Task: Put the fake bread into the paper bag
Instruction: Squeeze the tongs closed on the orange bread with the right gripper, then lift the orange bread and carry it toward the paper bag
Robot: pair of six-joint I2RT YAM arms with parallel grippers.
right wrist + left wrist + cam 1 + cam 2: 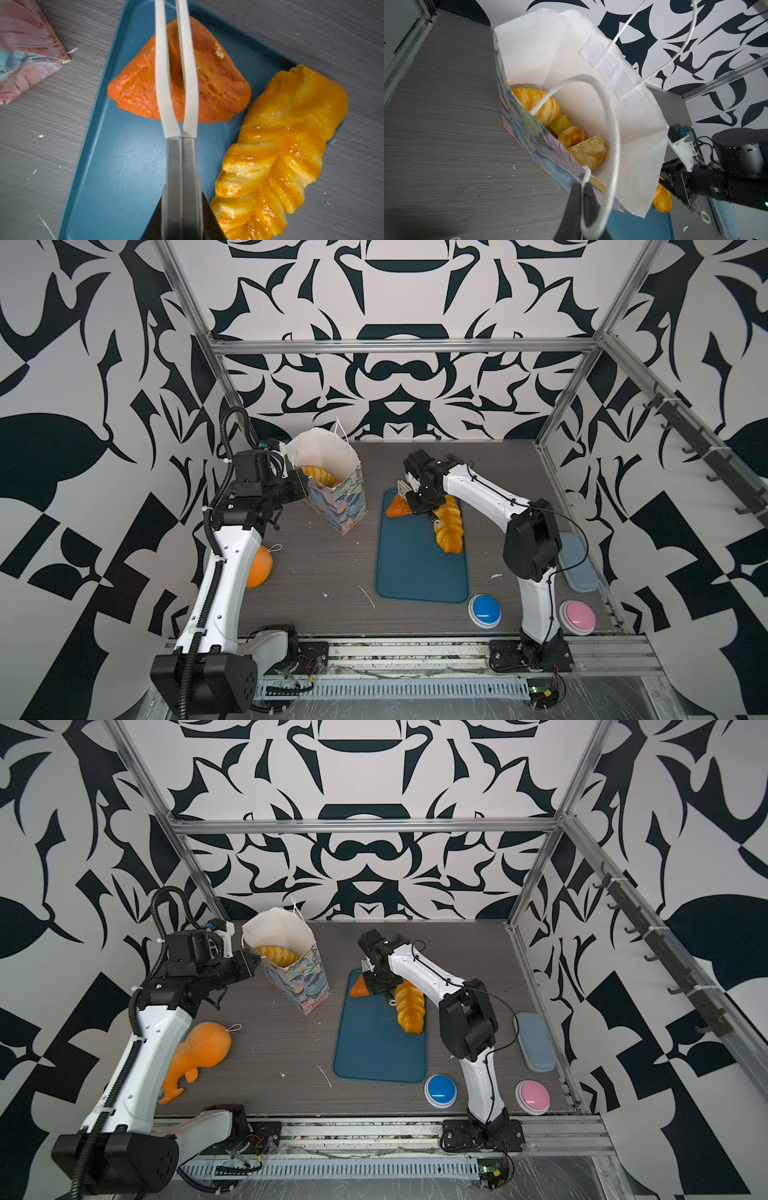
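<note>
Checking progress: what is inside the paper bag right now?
Inside the paper bag: a striped croissant and several more toy pastries; the printed wall hides anything lower.

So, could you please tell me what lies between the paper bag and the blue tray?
Just bare grey table: the paper bag and the blue tray stand apart with nothing between them, as both top views show.
</note>
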